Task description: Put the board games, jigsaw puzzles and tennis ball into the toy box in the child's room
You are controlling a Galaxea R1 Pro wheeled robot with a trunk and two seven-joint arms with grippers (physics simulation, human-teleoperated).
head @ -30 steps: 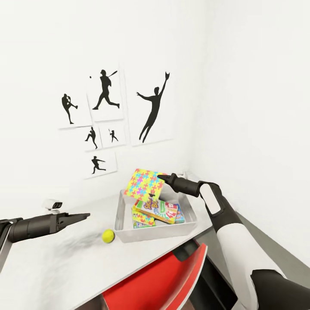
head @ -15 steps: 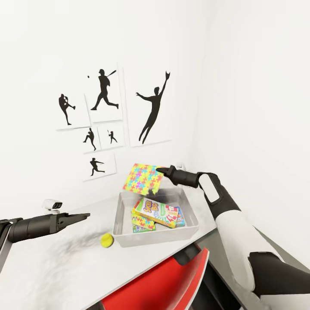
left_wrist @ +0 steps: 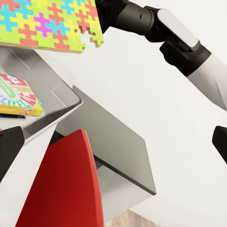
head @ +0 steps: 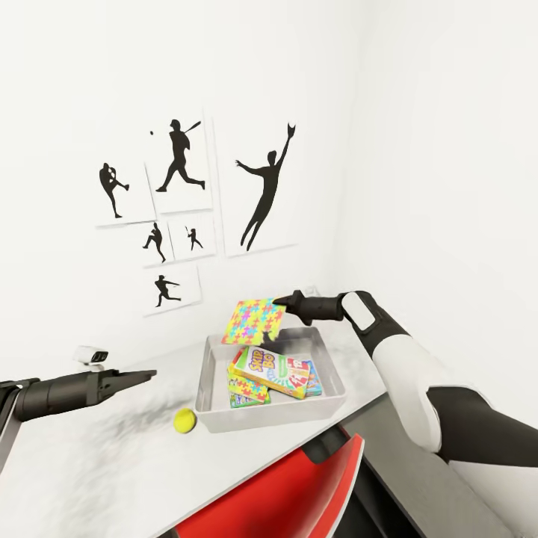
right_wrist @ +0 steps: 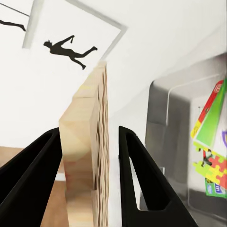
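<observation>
Puzzle drop is the step in hand: your right gripper [head: 282, 302] has its fingers pinched on the edge of the jigsaw puzzle [head: 252, 321], which hangs tilted over the far end of the toy box [head: 329, 373], not touching what's inside. Box already holds a Skip-Bo board game [head: 270, 369] on top of other flat boxes (can't count them). Next move, I'd say: ease the puzzle flatter and lower, then let go so it lands inside the walls, not on the rim. Right arm reaches in from the right, forearm roughly level, elbow bent. Left gripper [head: 138, 376] hovers over the table [head: 90, 463], fingers wide apart, holding nothing. Tennis ball [head: 184, 421] sits on the table just beside the box's near-left corner; likely next after this.
</observation>
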